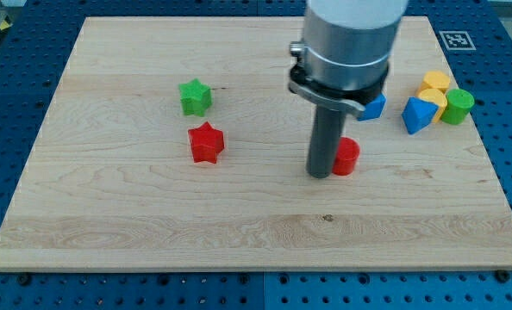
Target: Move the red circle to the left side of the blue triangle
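My tip [322, 175] is down on the tabletop [152, 215], touching the left side of the red circle [346, 157]. No gripper on this rig: only the bare rod, holding nothing.

Landmark: red circle.
- Blue triangle [418, 114]: up and to the right of it, apart from it.
- Blue block [374, 106], shape partly hidden by the arm: just above it.
- Two yellow blocks [434, 89] and a green cylinder [457, 106]: right of the triangle, clustered near the tabletop's right edge.
- Red star [207, 143] and green star [195, 96]: well to its left.

Open wood lies below the circle and to its lower right. Bare wood between circle and triangle.
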